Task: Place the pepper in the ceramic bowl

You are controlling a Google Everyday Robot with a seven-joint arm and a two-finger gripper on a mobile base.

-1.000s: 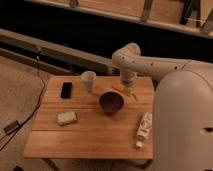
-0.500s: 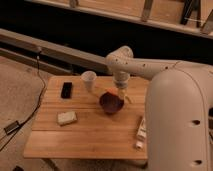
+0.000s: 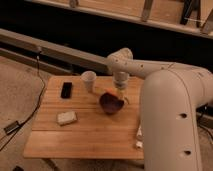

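A dim room with a pale carpeted floor and a long dark rail running across the back holds a small wooden table [image 3: 85, 135], seen from above and over the robot's own bulky white arm [image 3: 170, 115], which fills the right side of the view. On the table's far left lies a black phone-like slab [image 3: 66, 90], flat and well apart from the rest; nearer the front left sits a pale sponge-like block [image 3: 66, 118]. A small white cup [image 3: 89, 80] stands upright near the back edge, just left of the arm's wrist. The ceramic bowl [image 3: 111, 103], dark maroon with a glossy inside, rests right of the table's centre. The arm reaches in from the right and bends down so that the gripper [image 3: 119, 92] hangs just above the bowl's far right rim, close beside the cup but apart from it. A small orange-red shape at the gripper's tip, right over the bowl's rim, appears to be the pepper [image 3: 118, 93]; whether it is clamped or already resting against the bowl cannot be told, and how far the jaws stand apart cannot be told either. At the table's right edge, partly hidden by the arm, a pale packet-like object [image 3: 138, 136] shows.
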